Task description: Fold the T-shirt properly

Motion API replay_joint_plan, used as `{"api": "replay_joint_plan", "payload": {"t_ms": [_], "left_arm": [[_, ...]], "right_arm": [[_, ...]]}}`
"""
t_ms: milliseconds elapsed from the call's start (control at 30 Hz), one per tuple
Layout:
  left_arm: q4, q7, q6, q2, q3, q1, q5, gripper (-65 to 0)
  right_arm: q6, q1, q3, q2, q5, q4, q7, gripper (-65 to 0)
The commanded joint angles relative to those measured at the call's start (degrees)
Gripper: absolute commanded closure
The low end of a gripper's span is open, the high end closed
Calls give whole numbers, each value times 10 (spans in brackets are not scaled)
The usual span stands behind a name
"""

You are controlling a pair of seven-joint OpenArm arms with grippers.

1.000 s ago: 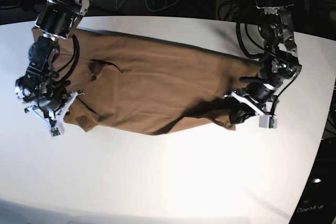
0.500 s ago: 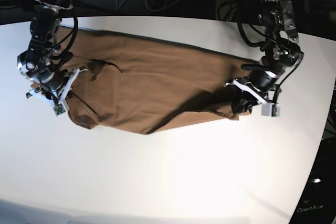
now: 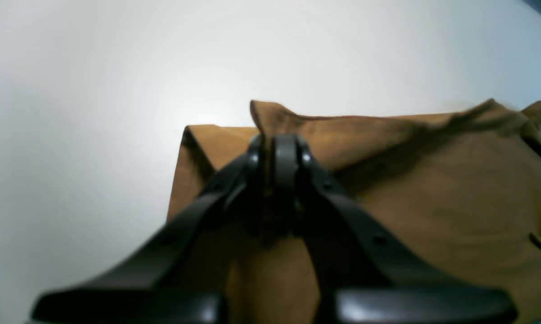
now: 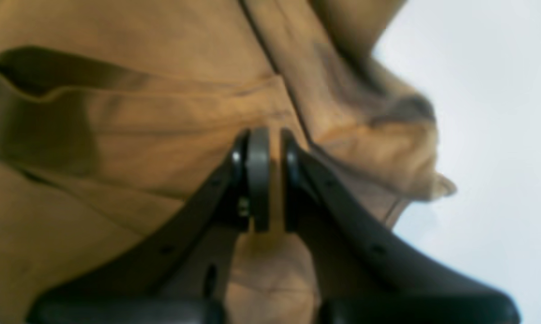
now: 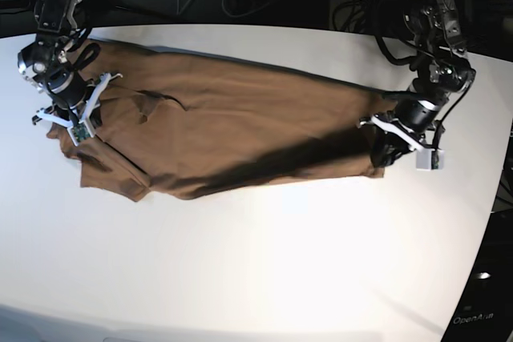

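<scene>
From the left wrist camera, the left gripper (image 3: pixel 279 150) has its two black fingers (image 3: pixel 285 157) pressed close together, and a small bump of brown cloth sticks up right at their tips. That cloth is the T-shirt (image 3: pixel 432 189), so the gripper is pinching its edge. The shirt spreads out to the right of the fingers and a bit to the left, and it lies on a white table (image 3: pixel 95 112) that fills the space behind and to the left. From the right wrist camera, the right gripper (image 4: pixel 270 180) also has its fingers (image 4: pixel 258 175) nearly together, with a thin strip of brown cloth caught between them. The T-shirt (image 4: pixel 140 135) fills most of this picture, above the fingers and to the left, with folds and a seam. A bunched corner hangs to the right, against the white table (image 4: pixel 500 135). From the base camera, the T-shirt (image 5: pixel 240 134) lies stretched long across the far half of the table (image 5: pixel 280 278). The right gripper (image 5: pixel 70 122) is at the shirt's left end and the left gripper (image 5: pixel 383 148) is at its right end, each touching the cloth. The front edge of the shirt is dark with shadow.
</scene>
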Motion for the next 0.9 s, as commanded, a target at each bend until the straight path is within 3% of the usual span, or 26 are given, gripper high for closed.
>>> {"api": "replay_joint_plan", "payload": {"t_ms": [0, 233, 400, 533, 633, 867], "left_arm": [[17, -14, -3, -4, -1, 0, -8, -33], [17, -13, -3, -2, 0, -4, -8, -33], [17, -13, -3, -1, 1, -3, -8, -33], [16, -13, 0, -1, 1, -5, -8, -33], [16, -13, 3, -1, 4, -5, -8, -33], [3, -13, 4, 14, 1, -5, -2, -33]], "right_arm": [[-3, 2, 3, 12, 7, 11, 11, -33], [-3, 26, 4, 13, 6, 11, 2, -42], [-3, 128, 34, 27, 7, -2, -104, -44], [-3, 242, 49, 46, 8, -82, -195, -52], [-3, 303, 47, 57, 8, -173, -252, -110], [-3, 386, 46, 67, 8, -302, -386, -361]]}}
